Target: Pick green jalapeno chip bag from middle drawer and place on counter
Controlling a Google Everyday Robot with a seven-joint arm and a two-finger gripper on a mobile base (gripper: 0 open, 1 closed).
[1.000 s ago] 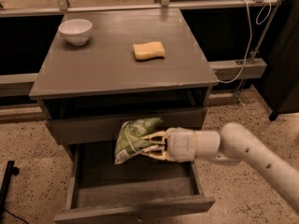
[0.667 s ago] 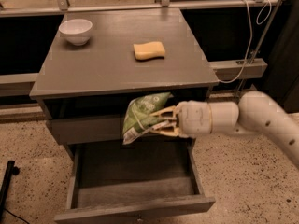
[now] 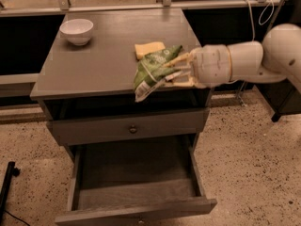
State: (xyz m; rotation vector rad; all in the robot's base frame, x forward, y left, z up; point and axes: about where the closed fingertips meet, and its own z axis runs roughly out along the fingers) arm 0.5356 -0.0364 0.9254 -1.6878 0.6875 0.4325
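My gripper (image 3: pixel 176 70) reaches in from the right and is shut on the green jalapeno chip bag (image 3: pixel 151 70), a glossy green bag with white patches. It holds the bag in the air over the front right edge of the counter (image 3: pixel 99 55). The bag's lower corner hangs down past the counter's front edge. Below, the middle drawer (image 3: pixel 136 185) is pulled out, and its bare grey floor shows nothing on it.
A yellow sponge (image 3: pixel 148 49) lies on the counter just behind the bag. A white bowl (image 3: pixel 76 30) stands at the counter's back left. A shut drawer front with a round knob (image 3: pixel 133 129) is above the open drawer. A speckled floor surrounds the cabinet.
My gripper has lifted the chip bag from in front of the drawers up to counter height.
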